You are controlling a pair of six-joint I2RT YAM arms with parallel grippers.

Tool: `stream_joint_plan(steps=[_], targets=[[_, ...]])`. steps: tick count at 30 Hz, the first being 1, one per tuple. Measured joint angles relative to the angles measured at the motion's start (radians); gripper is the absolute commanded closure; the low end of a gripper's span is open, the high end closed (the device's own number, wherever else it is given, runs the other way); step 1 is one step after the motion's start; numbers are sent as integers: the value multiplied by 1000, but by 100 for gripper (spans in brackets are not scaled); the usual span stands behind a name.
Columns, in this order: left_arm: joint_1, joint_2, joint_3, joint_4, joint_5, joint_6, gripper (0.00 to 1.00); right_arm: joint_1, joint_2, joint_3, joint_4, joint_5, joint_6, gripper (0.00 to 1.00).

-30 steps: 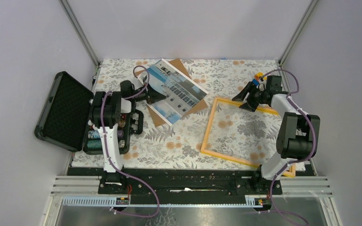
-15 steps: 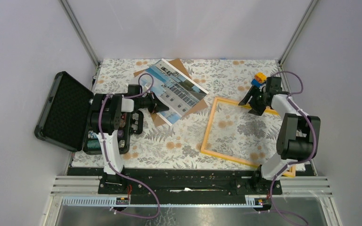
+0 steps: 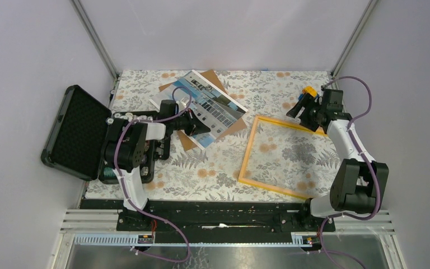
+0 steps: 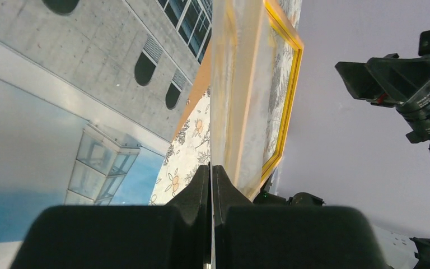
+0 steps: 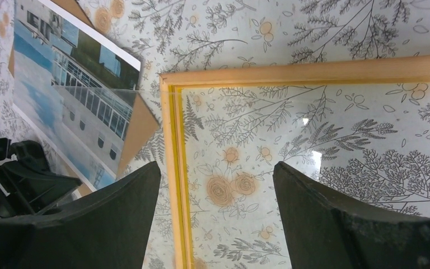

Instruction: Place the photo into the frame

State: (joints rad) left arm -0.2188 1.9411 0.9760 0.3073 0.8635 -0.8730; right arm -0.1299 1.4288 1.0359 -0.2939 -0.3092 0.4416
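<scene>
Seen from above, the left gripper (image 3: 200,129) is clenched on a clear sheet above the photo (image 3: 213,106), with open tablecloth (image 3: 213,168) between it and the frame (image 3: 246,162). The right gripper (image 3: 302,106) hangs released over the frame's far corner. At the left wrist we find the photo beside the closed fingers, cropped. Under the right wrist's spread fingers lies the frame's corner, its rails cut off.

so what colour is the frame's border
The frame is yellow-orange, clearest in the right wrist view.
</scene>
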Motion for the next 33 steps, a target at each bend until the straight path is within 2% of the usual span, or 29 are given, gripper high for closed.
stream_joint_plan(steps=[14, 33], targets=[[-9, -71, -194, 182, -101, -89, 100, 1, 29, -27, 23, -33, 10, 18], [-76, -122, -208, 223, -188, -123, 100, 1, 41, -67, 45, -51, 21, 18]])
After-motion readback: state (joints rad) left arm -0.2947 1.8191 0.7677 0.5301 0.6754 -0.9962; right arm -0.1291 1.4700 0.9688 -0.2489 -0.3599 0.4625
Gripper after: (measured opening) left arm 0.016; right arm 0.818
